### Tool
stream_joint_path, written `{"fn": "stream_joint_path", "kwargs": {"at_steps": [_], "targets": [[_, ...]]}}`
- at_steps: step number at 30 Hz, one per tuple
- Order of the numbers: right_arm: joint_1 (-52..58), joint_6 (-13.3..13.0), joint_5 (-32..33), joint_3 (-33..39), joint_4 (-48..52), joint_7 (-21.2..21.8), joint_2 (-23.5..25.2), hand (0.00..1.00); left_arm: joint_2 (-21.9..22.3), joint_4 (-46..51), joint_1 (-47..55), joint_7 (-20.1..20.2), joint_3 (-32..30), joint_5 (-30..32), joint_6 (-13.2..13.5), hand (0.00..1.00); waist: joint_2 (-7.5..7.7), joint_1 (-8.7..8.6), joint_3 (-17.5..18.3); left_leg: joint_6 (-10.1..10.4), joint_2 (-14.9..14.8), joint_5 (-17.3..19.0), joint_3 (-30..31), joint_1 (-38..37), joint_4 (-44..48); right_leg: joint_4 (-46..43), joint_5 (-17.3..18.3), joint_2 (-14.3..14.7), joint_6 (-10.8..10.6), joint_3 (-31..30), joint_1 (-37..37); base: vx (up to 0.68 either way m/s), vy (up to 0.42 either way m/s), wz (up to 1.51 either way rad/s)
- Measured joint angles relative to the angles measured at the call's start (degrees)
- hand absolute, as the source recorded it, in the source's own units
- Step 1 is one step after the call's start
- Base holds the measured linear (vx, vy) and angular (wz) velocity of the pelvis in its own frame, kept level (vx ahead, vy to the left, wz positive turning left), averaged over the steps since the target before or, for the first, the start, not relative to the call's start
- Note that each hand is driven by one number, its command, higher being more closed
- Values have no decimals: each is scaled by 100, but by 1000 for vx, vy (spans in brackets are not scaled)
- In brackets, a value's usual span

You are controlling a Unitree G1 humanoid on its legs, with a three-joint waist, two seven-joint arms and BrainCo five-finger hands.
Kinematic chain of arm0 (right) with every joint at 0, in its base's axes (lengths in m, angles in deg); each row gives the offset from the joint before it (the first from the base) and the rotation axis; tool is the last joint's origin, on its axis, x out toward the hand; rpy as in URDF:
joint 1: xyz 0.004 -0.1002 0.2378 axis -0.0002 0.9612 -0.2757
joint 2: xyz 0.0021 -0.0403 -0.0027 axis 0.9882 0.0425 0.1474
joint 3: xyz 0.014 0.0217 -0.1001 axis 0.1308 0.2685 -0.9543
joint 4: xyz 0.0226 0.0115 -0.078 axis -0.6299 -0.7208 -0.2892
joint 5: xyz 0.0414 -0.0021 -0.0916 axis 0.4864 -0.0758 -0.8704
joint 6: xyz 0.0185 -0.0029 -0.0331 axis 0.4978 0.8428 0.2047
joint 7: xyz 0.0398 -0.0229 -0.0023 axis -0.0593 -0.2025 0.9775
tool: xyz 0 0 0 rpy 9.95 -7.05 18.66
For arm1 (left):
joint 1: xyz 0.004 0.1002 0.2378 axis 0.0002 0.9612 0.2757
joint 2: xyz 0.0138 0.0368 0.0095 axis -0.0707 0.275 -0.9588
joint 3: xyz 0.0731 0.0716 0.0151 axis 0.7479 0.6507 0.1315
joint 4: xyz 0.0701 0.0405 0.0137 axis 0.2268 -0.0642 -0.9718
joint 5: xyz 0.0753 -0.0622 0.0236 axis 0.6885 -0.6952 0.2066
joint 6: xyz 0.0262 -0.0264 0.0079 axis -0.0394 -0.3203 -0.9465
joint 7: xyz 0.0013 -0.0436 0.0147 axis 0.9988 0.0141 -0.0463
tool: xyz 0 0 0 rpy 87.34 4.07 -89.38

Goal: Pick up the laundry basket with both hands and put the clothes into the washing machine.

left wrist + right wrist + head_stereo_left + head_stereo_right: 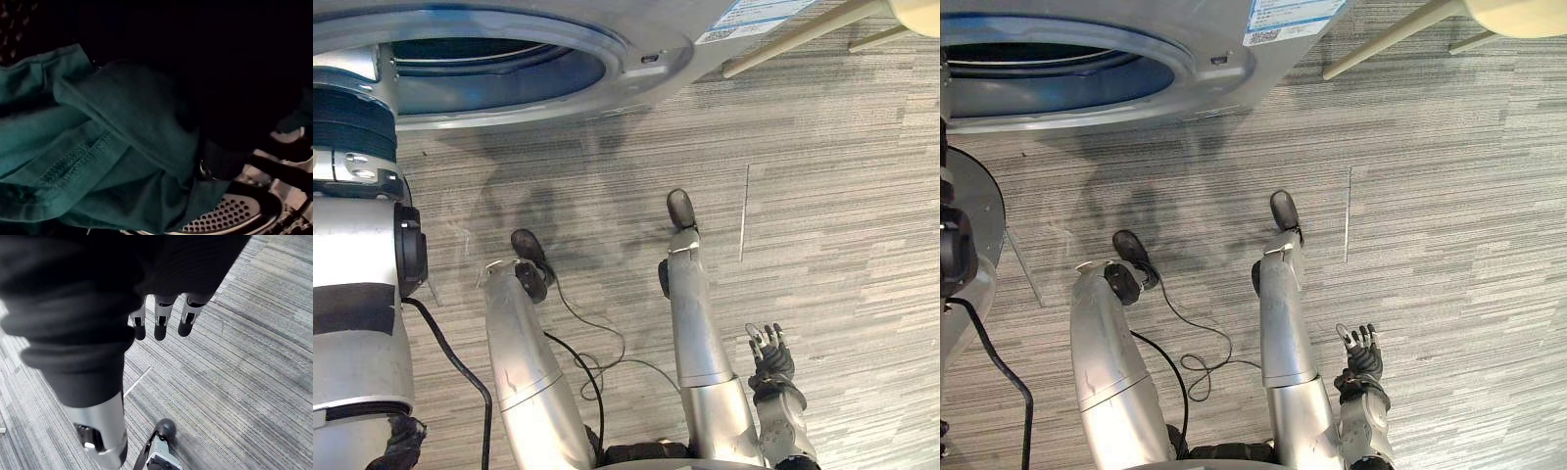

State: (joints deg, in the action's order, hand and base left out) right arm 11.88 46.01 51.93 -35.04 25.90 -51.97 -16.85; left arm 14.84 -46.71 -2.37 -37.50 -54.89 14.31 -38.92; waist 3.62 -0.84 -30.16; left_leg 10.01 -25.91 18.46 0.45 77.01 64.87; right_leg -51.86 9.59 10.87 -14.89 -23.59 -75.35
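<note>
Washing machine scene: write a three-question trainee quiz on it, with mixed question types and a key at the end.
1. True or false: the right hand is curled into a fist.
2. Multiple choice: in the left wrist view, the teal cloth lies against A) a perforated surface, B) a wooden shelf, C) a glass bowl.
3. Short answer: what lies beneath the right hand?

Key: 1 false, its fingers are straight and hold nothing. 2 A. 3 the striped grey floor.
</note>
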Motion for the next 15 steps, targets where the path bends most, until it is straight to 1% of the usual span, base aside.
{"fn": "stream_joint_path", "kwargs": {"at_steps": [3, 4, 5, 6, 7, 8, 10, 11, 12, 13, 14, 15], "targets": [[29, 73, 33, -9, -73, 10, 3, 0, 89, -98, 125, 248, -95, -4, -58, 0, -1, -12, 0, -4, -8, 3, -30, -202, -56, 25, 1, -3, 2, 3, 176, 50, 60, -1], [33, 96, 55, -9, -107, 11, 3, 0, 161, -97, 231, 340, -305, 1, -62, 0, 0, -7, 0, -3, -15, 3, -52, -323, -102, 69, 3, -6, 4, 3, 271, 34, 39, 0], [31, 117, 55, -12, -131, 11, 3, 0, 223, -29, 378, 345, -591, 71, -92, 0, -1, -8, 0, -8, -25, 6, -82, -448, -162, 119, 4, -8, 8, -1, 380, 31, 38, 0], [32, 130, 56, -28, -138, 11, 3, 0, 255, 49, 489, 307, -762, 139, -114, 0, 0, -13, 0, -19, -24, 12, -98, -513, -203, 144, 5, -16, 12, -2, 430, 43, 43, 1], [30, 140, 59, -94, -175, 5, -1, 0, 385, 382, 906, 55, -1175, 483, -147, 0, -1, -39, 0, -29, -19, 16, -137, -681, -321, 219, 7, -37, 42, -2, 567, 44, 33, 5], [23, 143, 59, -114, -179, 1, 0, 0, 468, 596, 1242, -71, -1380, 721, -152, 0, -1, -54, 0, -18, -6, 7, -172, -800, -397, 244, 25, -64, 79, -3, 643, 68, 29, 7], [-35, 146, 72, -105, -197, -10, -3, 0, 601, 862, 1834, -162, -1653, 896, -146, 0, -11, -64, -1, -9, 5, -28, -249, -1038, -556, 317, 24, -99, 95, -12, 808, 83, 0, 6], [-74, 147, 238, -87, -218, -9, -2, 0, 708, 971, 2333, -134, -1814, 860, -134, 0, -16, -55, 2, 26, 11, -77, -313, -1297, -727, 405, 13, -120, 111, -14, 1001, 100, -15, 6], [-82, 145, 495, -51, -241, -5, -4, 0, 816, 980, 2641, 56, -1870, 559, -117, 0, -18, -22, 3, 64, 25, -145, -375, -1529, -885, 481, 15, -163, 136, -11, 1180, 173, -26, 20], [-104, 149, 715, 52, -299, -6, -11, 0, 982, 1082, 3051, 322, -1856, 253, -115, 0, -21, 4, 4, 88, 110, -240, -429, -1863, -1151, 578, 39, -240, 188, 16, 1453, 194, -32, 39], [-139, 175, 799, 184, -368, -3, -13, 0, 1208, 1381, 3604, 459, -1803, 101, -28, 0, -24, 2, 7, 97, 216, -319, -482, -2252, -1455, 690, 79, -402, 248, 66, 1770, 204, -16, 52], [-161, 184, 834, 249, -418, -6, -29, 0, 1409, 1541, 4036, 501, -1667, 91, 73, 0, -29, 11, 10, 79, 311, -387, -514, -2586, -1718, 802, 101, -528, 285, 127, 2051, 146, 0, 46]]}}
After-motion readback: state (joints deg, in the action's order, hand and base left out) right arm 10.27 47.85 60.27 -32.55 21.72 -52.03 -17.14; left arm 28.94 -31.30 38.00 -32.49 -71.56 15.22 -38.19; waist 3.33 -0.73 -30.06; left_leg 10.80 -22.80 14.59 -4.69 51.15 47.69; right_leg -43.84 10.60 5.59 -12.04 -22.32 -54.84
